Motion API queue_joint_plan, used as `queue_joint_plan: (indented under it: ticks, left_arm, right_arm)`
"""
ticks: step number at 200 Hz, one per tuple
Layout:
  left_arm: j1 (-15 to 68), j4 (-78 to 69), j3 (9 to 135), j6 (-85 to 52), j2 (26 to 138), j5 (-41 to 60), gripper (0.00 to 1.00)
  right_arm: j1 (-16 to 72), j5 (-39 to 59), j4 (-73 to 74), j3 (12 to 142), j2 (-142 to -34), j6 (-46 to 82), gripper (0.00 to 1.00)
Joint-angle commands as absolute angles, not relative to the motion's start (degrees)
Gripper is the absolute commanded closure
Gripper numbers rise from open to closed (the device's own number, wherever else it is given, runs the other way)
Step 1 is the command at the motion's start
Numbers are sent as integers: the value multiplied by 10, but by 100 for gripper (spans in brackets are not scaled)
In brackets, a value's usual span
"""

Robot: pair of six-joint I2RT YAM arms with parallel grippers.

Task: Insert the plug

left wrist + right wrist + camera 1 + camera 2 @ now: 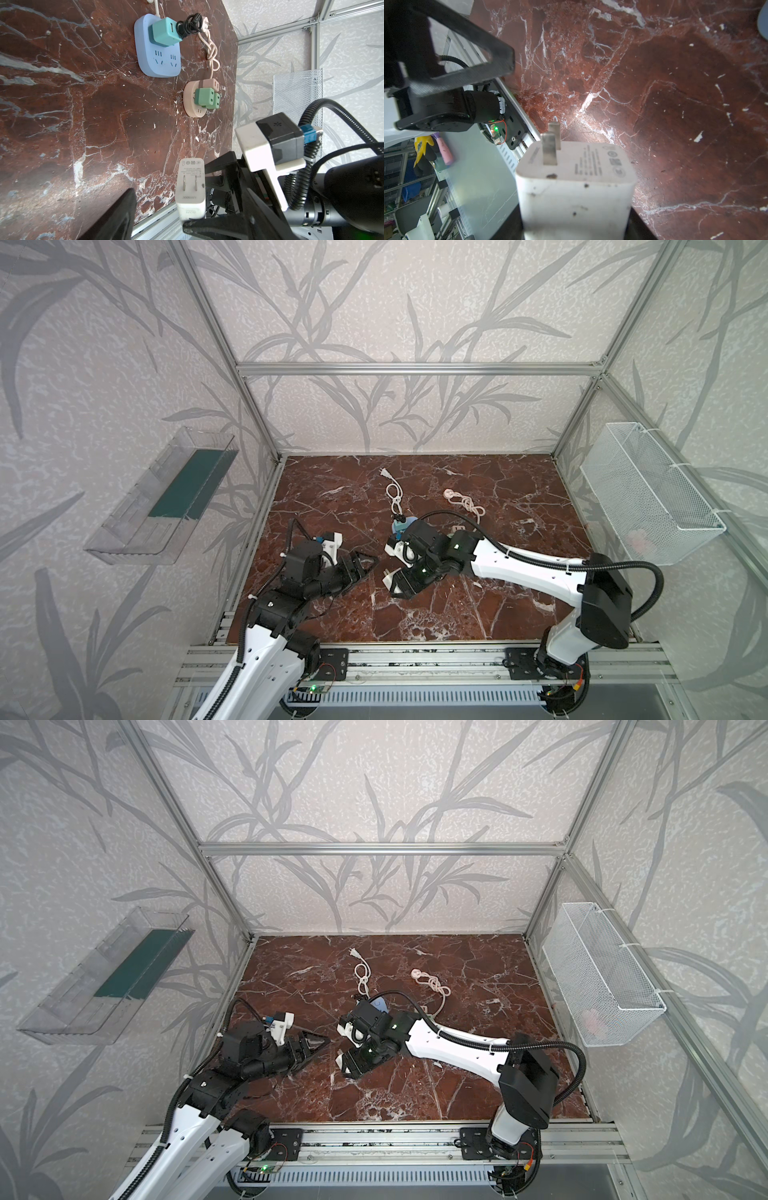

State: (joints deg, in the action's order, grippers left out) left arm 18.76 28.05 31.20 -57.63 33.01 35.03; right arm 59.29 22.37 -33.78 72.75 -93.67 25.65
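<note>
— What sort of place is this?
— A robotics lab, inside a test cell. A slotted aluminium frame (419, 369) boxes in a marble-patterned tabletop (457, 614). Leaf-print wallpaper panels (374, 302) serve as walls, and two robot arms (536, 572) are mounted on a rail (415, 659) along the front edge.
— Not a home, despite the wallpaper?
— No. Past the cell, the right wrist view shows storage shelving (396, 172) with bins and a yellow work glove (423, 145).

A teal charger (164, 32) fills one end of the blue power strip (145, 62); the holes (166, 59) beside it are free; a round pink socket (190, 106) sits near; the table (72, 114) opposite is bare.
</note>
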Motion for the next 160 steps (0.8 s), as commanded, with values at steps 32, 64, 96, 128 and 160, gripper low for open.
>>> queue_joint_plan:
  ticks: [32, 64, 96, 128, 160]
  left_arm:
    - [208, 237, 304, -586, 353, 383, 26]
    - [228, 224, 306, -591, 364, 380, 27]
    - [250, 207, 305, -597, 377, 370, 29]
    - [275, 189, 308, -600, 397, 358, 35]
    - [285, 181, 312, -598, 414, 354, 43]
  right_arm:
    - [591, 250, -326, 760, -934, 263, 100]
    - [591, 233, -336, 774, -934, 272, 100]
    - [569, 230, -329, 780, -929, 274, 100]
    - [570, 234, -334, 791, -933, 270, 100]
    - [569, 239, -338, 795, -934, 266, 100]
